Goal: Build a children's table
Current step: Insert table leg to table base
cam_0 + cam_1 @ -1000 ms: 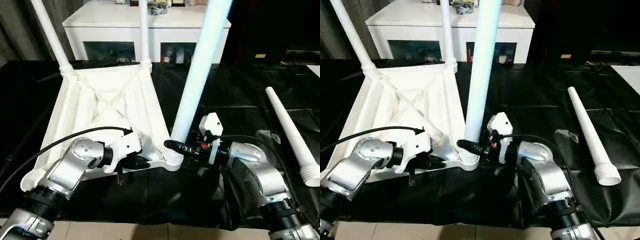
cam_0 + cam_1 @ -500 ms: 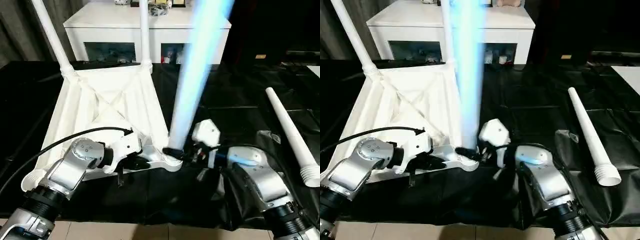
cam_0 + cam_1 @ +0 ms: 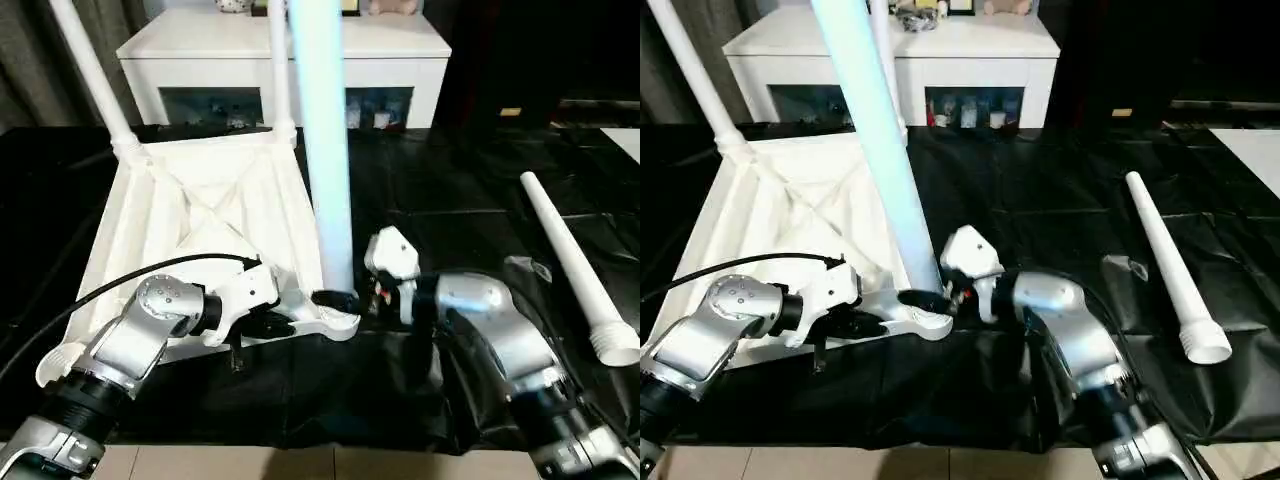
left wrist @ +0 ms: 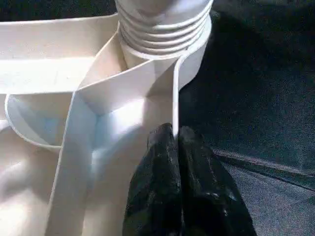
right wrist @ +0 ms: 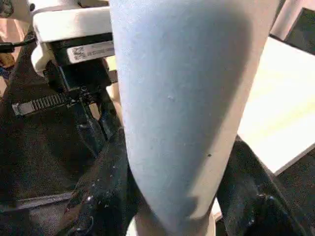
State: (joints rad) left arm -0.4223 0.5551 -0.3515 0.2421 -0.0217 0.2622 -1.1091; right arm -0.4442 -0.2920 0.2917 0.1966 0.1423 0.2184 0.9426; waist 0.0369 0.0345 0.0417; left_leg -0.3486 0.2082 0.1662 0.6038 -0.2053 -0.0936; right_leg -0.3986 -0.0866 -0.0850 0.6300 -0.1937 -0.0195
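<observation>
The white tabletop (image 3: 205,215) lies upside down on the black-covered surface (image 3: 470,190) in front of you, ribbed underside up. Two thin white legs (image 3: 92,75) stand in its far corner sockets. A third leg (image 3: 325,150) stands in the near corner socket (image 3: 335,322), leaning slightly to your left at the top. Your right hand (image 3: 340,300) grips this leg just above the socket, one black finger (image 5: 103,196) on each side of the tube. Your left hand (image 4: 176,140) is closed, its fingertips pinched on the tabletop's thin edge wall just beside that socket. A fourth leg (image 3: 575,265) lies loose on the surface, well apart to your right. A white cabinet (image 3: 285,60) stands behind.
</observation>
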